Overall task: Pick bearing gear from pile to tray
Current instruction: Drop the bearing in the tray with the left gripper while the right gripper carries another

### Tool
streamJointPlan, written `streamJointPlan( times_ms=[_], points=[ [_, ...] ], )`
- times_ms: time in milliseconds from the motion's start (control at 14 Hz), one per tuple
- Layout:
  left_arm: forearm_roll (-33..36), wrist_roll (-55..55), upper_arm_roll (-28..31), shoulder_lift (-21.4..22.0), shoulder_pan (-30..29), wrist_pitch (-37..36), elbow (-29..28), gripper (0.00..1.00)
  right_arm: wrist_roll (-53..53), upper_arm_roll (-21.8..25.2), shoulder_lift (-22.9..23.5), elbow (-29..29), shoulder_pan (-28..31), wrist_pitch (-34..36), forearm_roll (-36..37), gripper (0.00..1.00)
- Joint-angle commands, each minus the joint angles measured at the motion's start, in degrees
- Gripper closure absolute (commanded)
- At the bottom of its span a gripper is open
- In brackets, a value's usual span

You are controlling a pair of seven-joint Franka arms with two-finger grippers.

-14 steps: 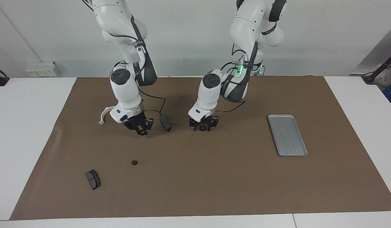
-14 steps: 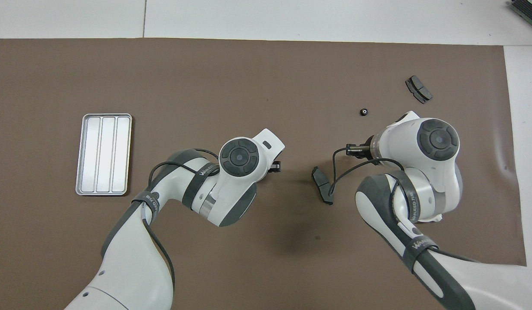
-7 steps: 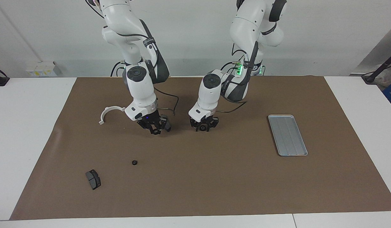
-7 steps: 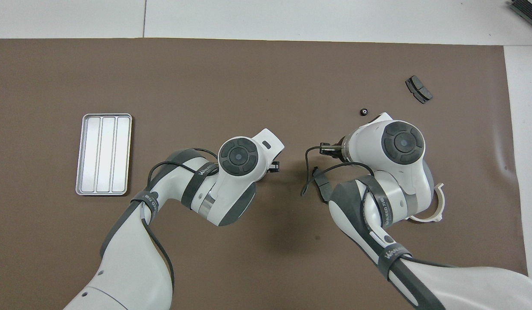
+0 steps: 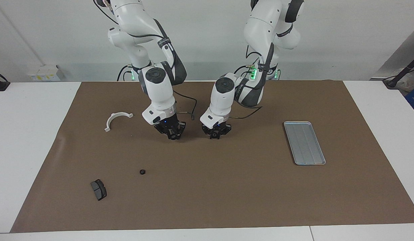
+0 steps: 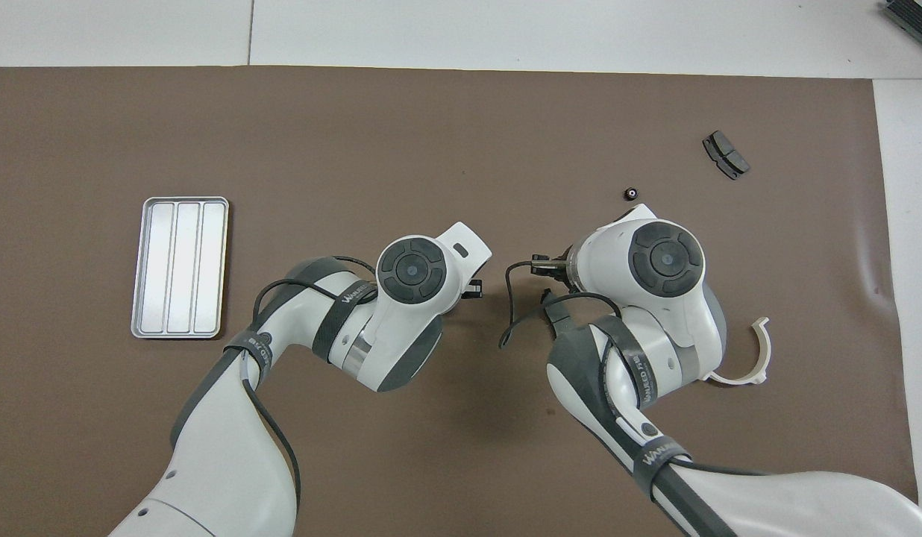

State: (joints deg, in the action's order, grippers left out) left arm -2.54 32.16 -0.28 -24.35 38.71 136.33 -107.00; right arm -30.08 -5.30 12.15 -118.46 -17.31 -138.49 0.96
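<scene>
Brown mat (image 5: 227,187); silver-grey ribbed tray (image 5: 304,142); white half-ring bracket (image 5: 116,119); dark grey pad (image 5: 98,189); black gear (image 5: 142,172).

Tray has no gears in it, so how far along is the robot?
Nothing is done yet: the tray is empty. In hand: the left tool is down at a small black gear. The right tool hovers beside it. Left: carrying it over, then the loose gear.

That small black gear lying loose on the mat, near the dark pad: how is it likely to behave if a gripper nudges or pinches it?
The black gear is tiny and round, so a nudge would probably roll or skid it across the brown mat. It looks rigid. Being so small, it likely slips from an off-centre pinch.
</scene>
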Motion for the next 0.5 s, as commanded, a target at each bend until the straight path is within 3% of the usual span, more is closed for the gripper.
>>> streamJointPlan(
  times_ms=[0, 215, 430],
  points=[
    [-0.54, -0.88, 0.19, -0.17, 0.14, 0.6, -1.28, 0.84, -1.12, -0.06, 0.77, 1.56, -0.7, 0.15, -0.96, 1.0],
    [-0.54, -0.88, 0.54, -0.09, -1.08, 0.17, -0.49, 0.85, -2.43, -0.06, 0.85, 2.52, -1.05, 0.15, -0.96, 1.0],
    [-0.45, -1.49, 0.54, 0.79, -9.15, -4.29, 3.18, 0.85, -4.27, -0.15, 1.38, 4.02, -2.54, -0.11, -1.05, 1.0]
  ],
)
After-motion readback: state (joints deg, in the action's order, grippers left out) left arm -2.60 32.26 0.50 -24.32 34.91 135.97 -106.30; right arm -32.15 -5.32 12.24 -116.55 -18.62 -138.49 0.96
